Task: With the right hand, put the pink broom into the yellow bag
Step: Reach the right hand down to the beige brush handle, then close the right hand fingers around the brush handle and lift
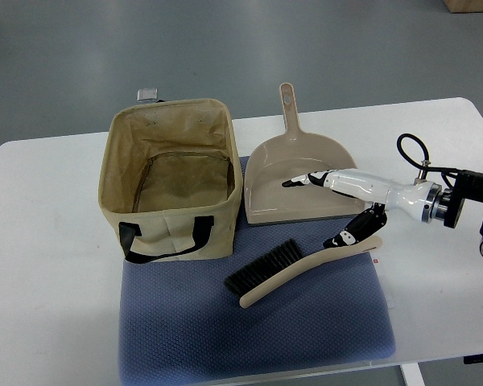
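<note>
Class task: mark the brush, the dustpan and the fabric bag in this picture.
brush (283, 273): top view, on the middle of its back, beside the bristles.
dustpan (274, 181): top view, on the bare pan floor.
fabric bag (157, 229): top view, on its front wall.

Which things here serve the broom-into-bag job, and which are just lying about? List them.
Job:
- beige hand broom with black bristles
- open yellowish-beige fabric bag with black handles
- right hand, at the broom's handle

Lying about:
- beige plastic dustpan
- blue textured mat
- white table

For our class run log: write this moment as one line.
right hand: open, at broom handle | broom: on mat | bag: empty, upright
</note>
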`<action>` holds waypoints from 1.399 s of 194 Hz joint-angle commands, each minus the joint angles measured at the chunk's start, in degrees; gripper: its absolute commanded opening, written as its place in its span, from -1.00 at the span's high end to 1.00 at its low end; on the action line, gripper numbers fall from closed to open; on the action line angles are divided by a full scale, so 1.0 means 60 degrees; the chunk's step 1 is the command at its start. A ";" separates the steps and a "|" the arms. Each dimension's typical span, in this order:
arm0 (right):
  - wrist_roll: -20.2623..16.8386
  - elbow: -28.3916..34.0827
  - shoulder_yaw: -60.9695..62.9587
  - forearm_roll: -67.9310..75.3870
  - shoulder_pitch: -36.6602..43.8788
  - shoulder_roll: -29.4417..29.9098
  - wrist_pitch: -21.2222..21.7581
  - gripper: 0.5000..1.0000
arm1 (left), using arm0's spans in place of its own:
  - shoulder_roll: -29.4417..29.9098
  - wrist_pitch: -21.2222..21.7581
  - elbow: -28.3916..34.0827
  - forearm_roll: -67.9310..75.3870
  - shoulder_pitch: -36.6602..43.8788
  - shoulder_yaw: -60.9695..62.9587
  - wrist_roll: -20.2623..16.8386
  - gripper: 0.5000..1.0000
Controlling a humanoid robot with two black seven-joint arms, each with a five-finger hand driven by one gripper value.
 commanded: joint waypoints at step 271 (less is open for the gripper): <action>-0.1059 -0.0699 -0.1122 -0.3438 -0.0723 0.0512 -0.1422 0.53 | 0.0000 0.0001 0.0000 0.0001 0.0003 0.0000 0.0000 -1.00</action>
